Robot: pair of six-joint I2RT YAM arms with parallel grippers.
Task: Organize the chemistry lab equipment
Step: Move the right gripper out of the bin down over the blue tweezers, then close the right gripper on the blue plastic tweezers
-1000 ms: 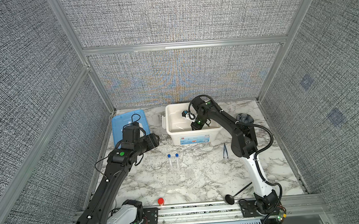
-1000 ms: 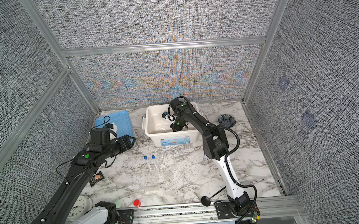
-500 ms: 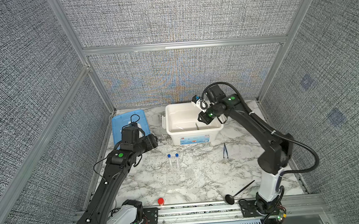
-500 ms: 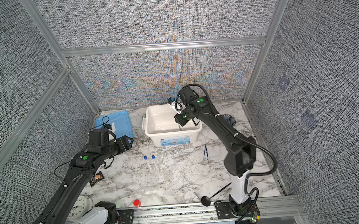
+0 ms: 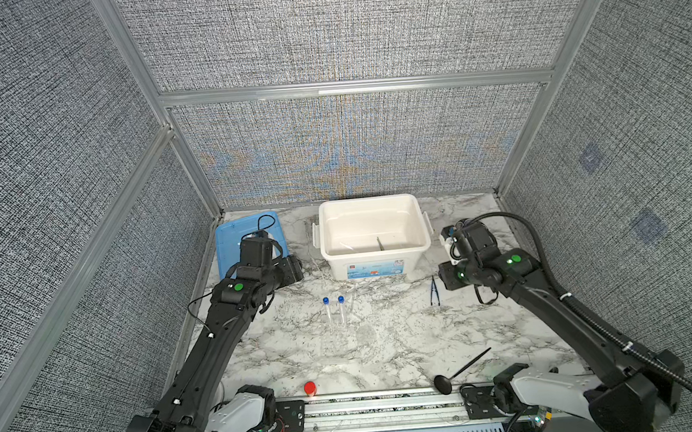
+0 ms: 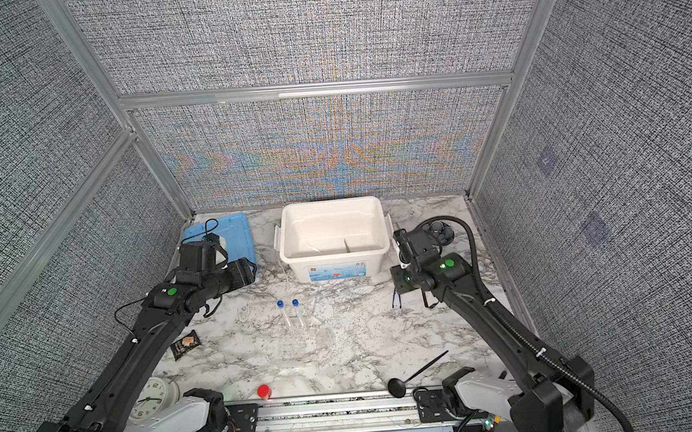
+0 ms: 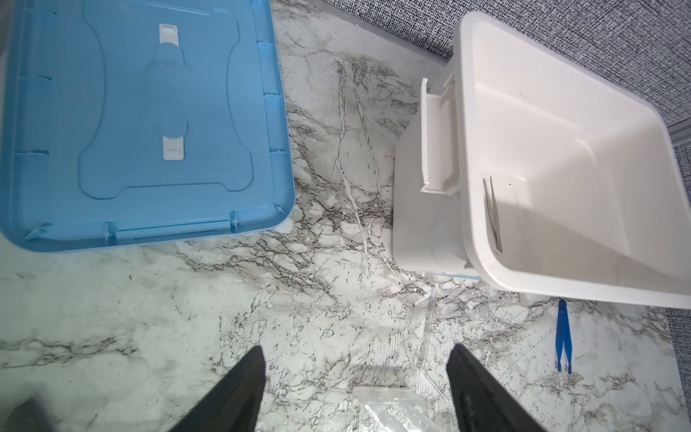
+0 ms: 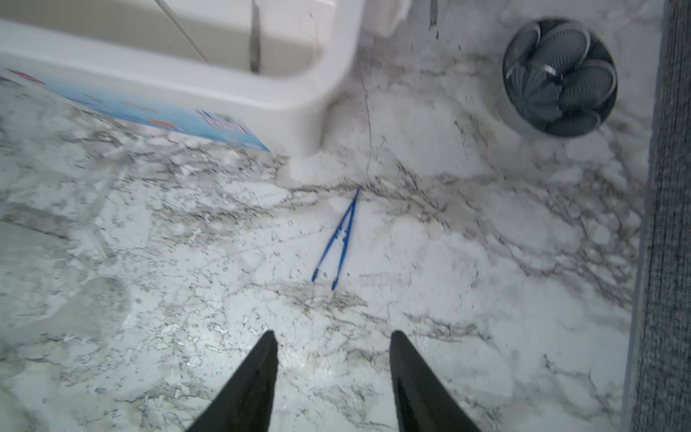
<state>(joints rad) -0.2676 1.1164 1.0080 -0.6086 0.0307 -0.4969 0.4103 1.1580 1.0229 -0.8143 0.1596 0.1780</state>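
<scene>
Two clear blue-capped tubes (image 5: 326, 310) (image 5: 341, 309) lie side by side mid-table, seen in both top views (image 6: 281, 311). Clear rack parts (image 7: 389, 398) lie just ahead of my left gripper (image 7: 355, 349), which is open and empty. Dark blue forceps (image 8: 338, 239) (image 5: 434, 290) lie on the marble right of the white bin (image 5: 370, 200). My right gripper (image 8: 332, 334) hovers open and empty just short of them. Silver tweezers (image 5: 380, 243) (image 7: 493, 213) and a thin clear dropper (image 5: 348, 246) lie inside the bin.
A blue lid (image 5: 229, 237) lies at the back left under my left arm. A grey-blue flower dish (image 8: 559, 74) sits right of the bin by the wall. A black ladle (image 5: 461, 371), a red cap (image 5: 309, 387), a clock (image 6: 151, 399) and a small packet (image 6: 185, 344) sit toward the front.
My right arm has swung out of the white bin, rightward and up, high over the table by the blue forceps, and its jaws have opened wider. The left arm has barely moved.
</scene>
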